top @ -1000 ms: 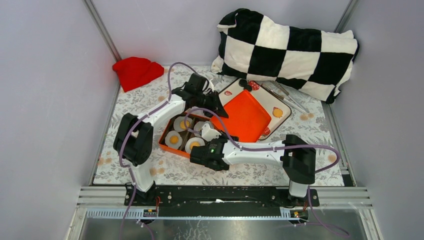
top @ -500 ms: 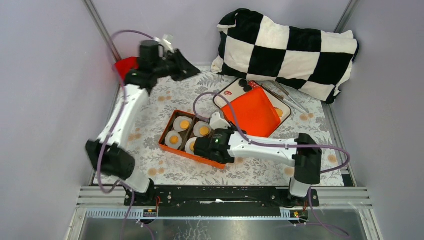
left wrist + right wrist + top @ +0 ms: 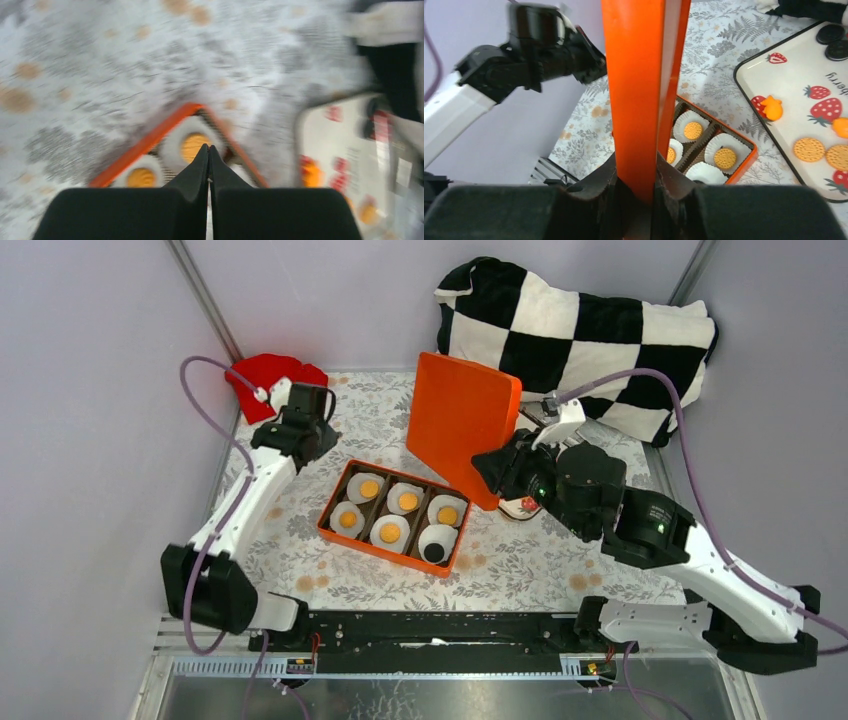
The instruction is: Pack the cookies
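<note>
Right gripper is clamped on the bottom edge of the orange lid. The lid stands upright and edge-on to the wrist cam, lifted clear of the table. In the top view it hangs between the box and the tray.

Left gripper has its fingers pressed together with nothing between them. It hovers above the table beyond the box's far-left corner, near the red hat, and is not touching anything (its wrist view is motion-blurred, so fine detail is unreadable).

The cookies are split between two places:
- The open orange box holds six white paper cups in two rows of three. Five cups hold a golden disc each, and the near-right cup holds a black one.
- The white strawberry tray, right of the box, carries the rest: two golden discs at its near edge, irregular orange pieces and two black discs at the far end.

The checkered blanket lies against the back wall behind the tray.
</note>
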